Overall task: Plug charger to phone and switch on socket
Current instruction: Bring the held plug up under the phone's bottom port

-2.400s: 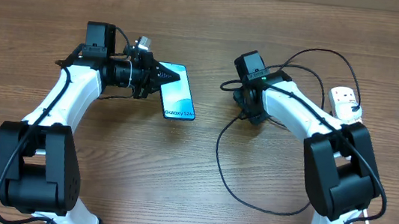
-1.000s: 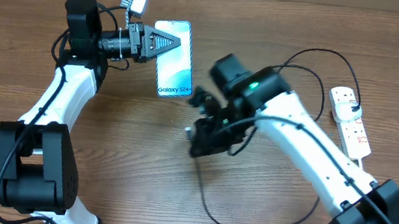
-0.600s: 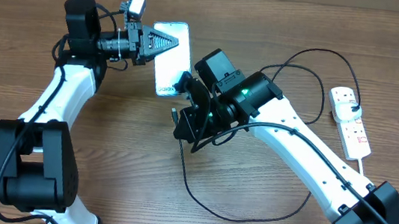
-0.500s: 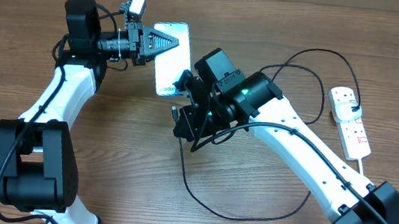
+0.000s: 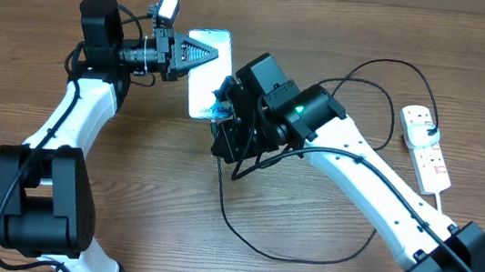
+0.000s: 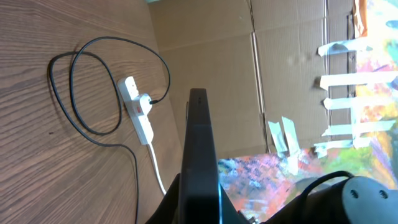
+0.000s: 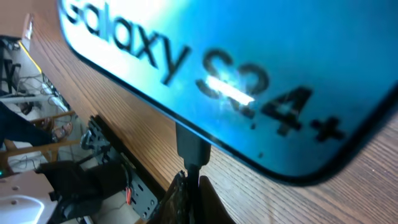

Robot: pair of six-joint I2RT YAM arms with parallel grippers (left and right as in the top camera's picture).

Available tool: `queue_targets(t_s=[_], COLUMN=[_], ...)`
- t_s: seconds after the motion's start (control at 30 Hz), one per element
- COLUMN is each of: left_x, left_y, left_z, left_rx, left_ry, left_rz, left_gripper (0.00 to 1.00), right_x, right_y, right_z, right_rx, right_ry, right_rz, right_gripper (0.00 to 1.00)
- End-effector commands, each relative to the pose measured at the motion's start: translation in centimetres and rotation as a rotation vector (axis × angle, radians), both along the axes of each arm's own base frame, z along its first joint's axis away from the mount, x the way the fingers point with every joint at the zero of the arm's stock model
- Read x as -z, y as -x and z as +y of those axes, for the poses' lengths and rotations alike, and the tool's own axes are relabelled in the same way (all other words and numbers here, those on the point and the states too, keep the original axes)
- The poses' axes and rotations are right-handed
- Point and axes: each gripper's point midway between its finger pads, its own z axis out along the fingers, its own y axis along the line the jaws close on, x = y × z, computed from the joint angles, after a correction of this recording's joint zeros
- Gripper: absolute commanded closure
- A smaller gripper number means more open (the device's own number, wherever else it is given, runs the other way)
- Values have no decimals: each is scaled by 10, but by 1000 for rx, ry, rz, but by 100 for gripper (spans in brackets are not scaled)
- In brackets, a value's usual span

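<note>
My left gripper (image 5: pixel 199 55) is shut on the phone (image 5: pixel 208 68), holding it above the table with its lit screen up; in the left wrist view the phone (image 6: pixel 200 149) shows edge-on between the jaws (image 6: pixel 200 208). My right gripper (image 5: pixel 225 116) is shut on the charger's black cable just behind its plug tip (image 7: pixel 191 147), and the tip touches the phone's bottom edge (image 7: pixel 249 74). The cable (image 5: pixel 249 237) loops over the table to the white adapter (image 5: pixel 422 131) in the socket (image 5: pixel 430 157), a white power strip at the right.
The power strip also shows in the left wrist view (image 6: pixel 139 112) with its white cord (image 6: pixel 157 171). A cardboard wall (image 6: pixel 249 68) stands behind the table. The wooden table (image 5: pixel 170 210) lies under both arms.
My right arm has moved up and left with the plug tip, bringing it against the phone's bottom edge. My left gripper holds the phone still, raised.
</note>
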Motion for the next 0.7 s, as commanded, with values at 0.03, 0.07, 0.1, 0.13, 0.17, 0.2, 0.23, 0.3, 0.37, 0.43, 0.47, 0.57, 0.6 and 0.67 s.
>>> queue_targets(t_s=[0.03,0.07,0.1,0.13,0.17,0.2,0.23,0.3,0.37,0.43,0.47,0.57,0.6,0.67], left_x=[-8,-8,-8,-7,-7,-6,-6,-6,-6,-5,-5,-5,-4,-4], left_y=[5,5,5,4,3,2,1,1,1,1,1,-1,-2,-3], left_z=[-4,-4,-4,-4,-3,-3,-3,-3,-3,-3,-3,-3,-2,-2], left_rx=[41,40,37,32,26,21,18,16,16,15,14,1,-3,-7], left_ry=[3,2,1,0,-3,-4,-6,-7,-6,-7,-7,-12,-14,-15], left_rz=[-67,-68,-67,-65,-64,-63,-63,-63,-61,-58,-58,-57,-57,-57], left_gripper=[96,96,96,96,96,96,96,96,96,96,96,96,96,96], right_x=[-31,-33,-35,-36,-37,-37,-37,-37,-36,-36,-36,-38,-39,-39], right_y=[-1,0,0,0,0,0,1,3,3,4,4,6,8,8], right_z=[-3,-4,-5,-5,-4,-4,-4,-4,-5,-5,-5,-3,-2,-1], right_rx=[28,37,36,36,36,38,40,55,55,55,55,57,52,50], right_ry=[-39,-41,-43,-46,-49,-52,-54,-52,-48,-46,-47,-63,-70,-73], right_rz=[-47,-43,-45,-48,-51,-48,-41,-21,-17,-13,-14,6,13,14], right_gripper=[96,96,96,96,96,96,96,96,96,96,96,96,96,96])
